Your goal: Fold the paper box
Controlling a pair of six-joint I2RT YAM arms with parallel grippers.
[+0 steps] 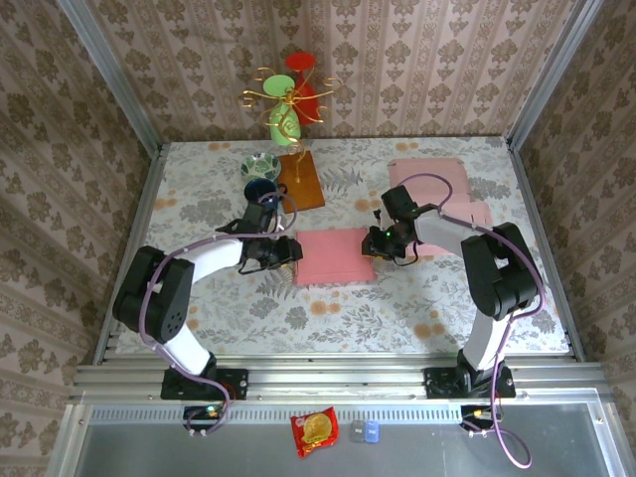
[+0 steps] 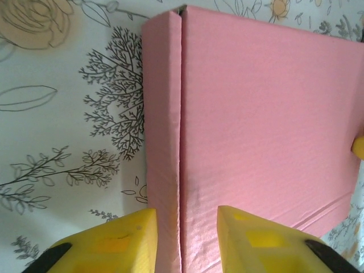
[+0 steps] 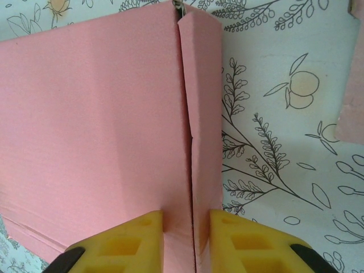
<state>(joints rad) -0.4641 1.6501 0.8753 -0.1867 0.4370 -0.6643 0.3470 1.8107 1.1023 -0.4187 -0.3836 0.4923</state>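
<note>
pink paper box (image 1: 333, 256), lying flat near the middle of the table (image 1: 447, 298), broad ribbed panel facing up, narrow side walls folded along its left and right edges, corners square

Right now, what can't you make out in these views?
- Left wrist: whether the left tool pinches the pink paper box wall; its fingers hide the contact.
- Right wrist: same for the right tool.
- Top external: box ends hidden under both tools; red packet too small to identify.
</note>
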